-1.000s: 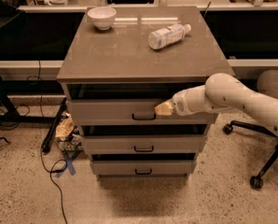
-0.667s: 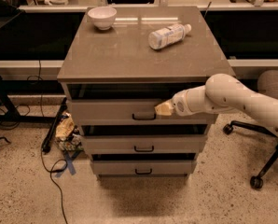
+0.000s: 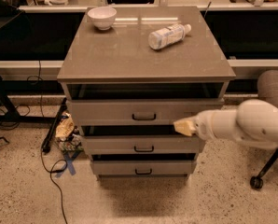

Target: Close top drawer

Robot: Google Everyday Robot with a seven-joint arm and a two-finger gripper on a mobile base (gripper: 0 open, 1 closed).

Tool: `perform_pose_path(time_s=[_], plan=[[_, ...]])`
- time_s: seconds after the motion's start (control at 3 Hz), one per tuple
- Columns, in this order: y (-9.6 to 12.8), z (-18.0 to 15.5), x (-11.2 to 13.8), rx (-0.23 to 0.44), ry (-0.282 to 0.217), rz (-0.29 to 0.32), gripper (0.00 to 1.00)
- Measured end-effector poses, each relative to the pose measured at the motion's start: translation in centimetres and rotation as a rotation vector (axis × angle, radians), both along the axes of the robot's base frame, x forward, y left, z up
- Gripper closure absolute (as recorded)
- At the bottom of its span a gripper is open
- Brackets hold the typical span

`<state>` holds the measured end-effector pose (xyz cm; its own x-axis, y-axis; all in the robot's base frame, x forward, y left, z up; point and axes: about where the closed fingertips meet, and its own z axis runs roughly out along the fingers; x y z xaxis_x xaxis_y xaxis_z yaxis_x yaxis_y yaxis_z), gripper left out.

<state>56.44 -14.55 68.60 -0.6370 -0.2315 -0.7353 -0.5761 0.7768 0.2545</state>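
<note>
A white bowl sits at 11 o'clock on the cabinet top, with a bottle lying at 1 o'clock. Below, the top drawer, a wide grey-brown flat panel with a small dark handle at centre, stands partly pulled out. The gripper is at the panel's lower edge, at 4 o'clock from the handle; whether it is open or closed cannot be told.

My tool sits at the right of the top drawer front, below the surface carrying a bowl rear-left and a bottle to its right.
</note>
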Motion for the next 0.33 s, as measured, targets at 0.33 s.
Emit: perform_pose_path(time_s=[0.33], plan=[[-6.12, -0.06, -7.22, 0.025, 0.021, -0.112, 1.0]])
